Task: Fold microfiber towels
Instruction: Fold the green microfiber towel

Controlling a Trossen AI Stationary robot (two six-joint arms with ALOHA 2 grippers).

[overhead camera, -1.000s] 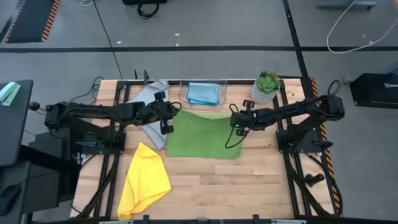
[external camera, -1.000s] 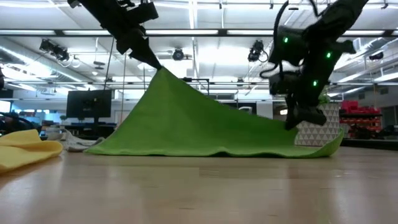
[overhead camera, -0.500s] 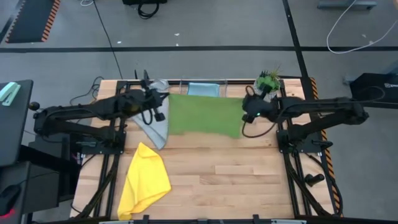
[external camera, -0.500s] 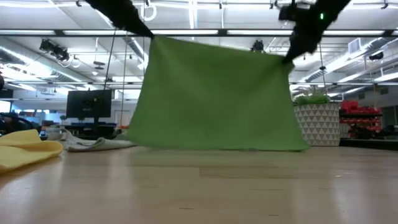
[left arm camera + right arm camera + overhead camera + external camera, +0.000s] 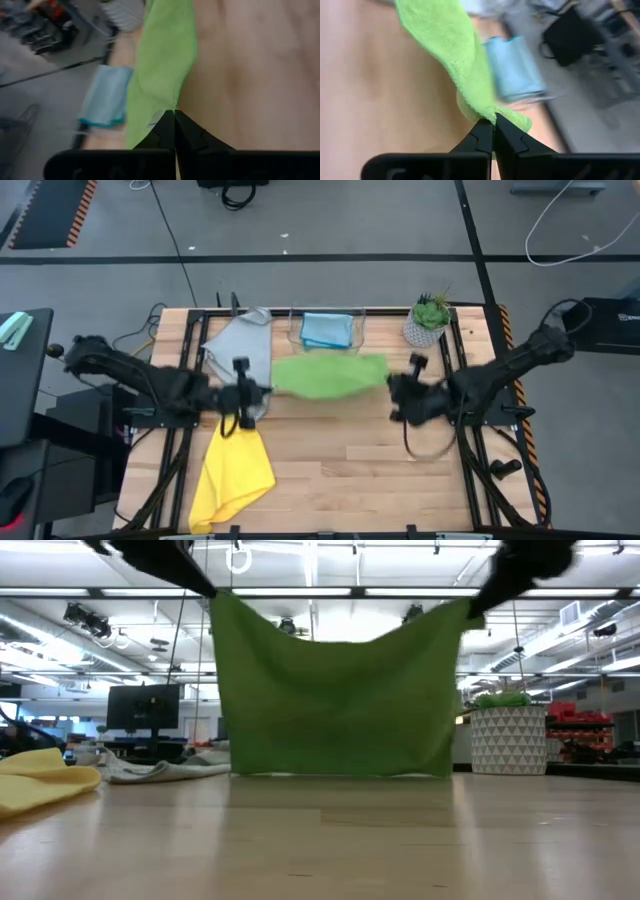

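Note:
The green towel [image 5: 330, 375] hangs spread between my two grippers, seen broadside in the low view [image 5: 340, 690]. My left gripper [image 5: 247, 392] is shut on its upper left corner and my right gripper [image 5: 400, 395] is shut on its upper right corner. The grey towel [image 5: 245, 350] lies crumpled at the far left. The light blue towel [image 5: 327, 328] lies folded in a clear tray at the far edge. The yellow towel [image 5: 233, 470] lies bunched at the near left. My left gripper pinches one upper corner of the green towel [image 5: 172, 102] between its two fingertips. The towel hangs below it as a sheet. My right gripper pinches the other upper corner [image 5: 487, 112] between its two fingertips. The top edge [image 5: 340, 635] sags a little between the grippers. Whether the lower edge [image 5: 340, 772] touches the table, I cannot tell.
A potted plant [image 5: 428, 322] in a white patterned pot stands at the far right corner. The bare wood of the table [image 5: 350, 470] stretches from the hanging towel to the near edge. Dark frame rails run along both table sides.
Both grippers have risen with the green towel's two corners, then gone toward the table's near edge. The towel, which lay flat with one corner raised, has been lifted off the table and now hangs as a sheet between them.

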